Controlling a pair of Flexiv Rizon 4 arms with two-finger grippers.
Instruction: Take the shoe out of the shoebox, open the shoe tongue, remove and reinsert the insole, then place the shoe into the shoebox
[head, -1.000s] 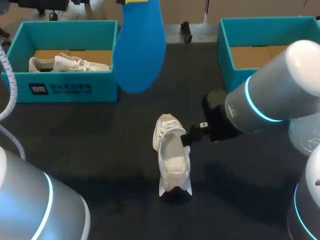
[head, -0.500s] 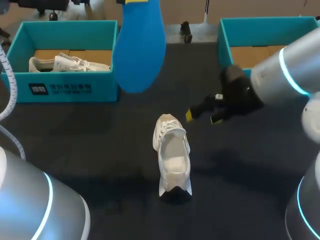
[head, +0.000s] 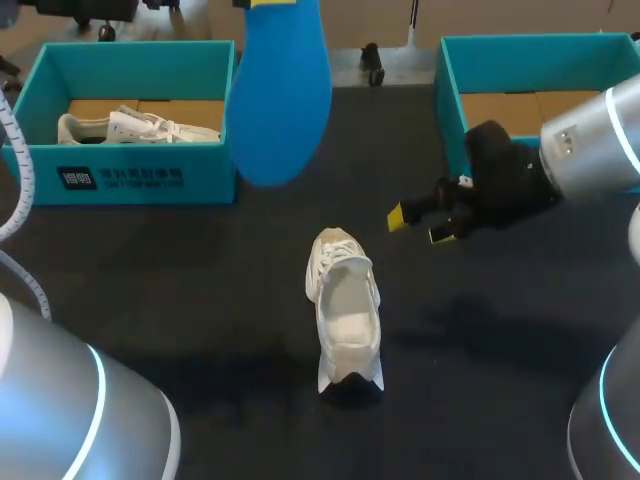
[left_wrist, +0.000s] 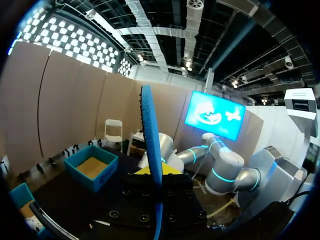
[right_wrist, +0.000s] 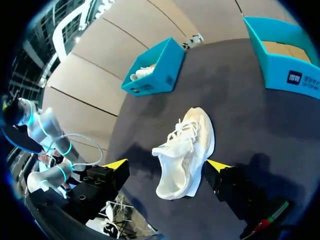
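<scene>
- White shoe (head: 345, 310), laces white too.
- Plain bright blue insole (head: 278, 95).
- Teal left shoebox (head: 210, 175) with white print on a dark label, brown floor.
- Teal right shoebox (head: 452, 110), brown floor.
- 2nd white shoe (head: 135, 127).
- Near-black table (head: 180, 290).
- Black right gripper (head: 417, 226), 2 yellow tips.
- Silver right arm (head: 590, 150), cyan ring.

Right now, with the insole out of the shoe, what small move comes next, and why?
Probably lower the blue insole, clamped in the left gripper, toward the white shoe: it lies on the table, and the right gripper is open, apart from it.
</scene>
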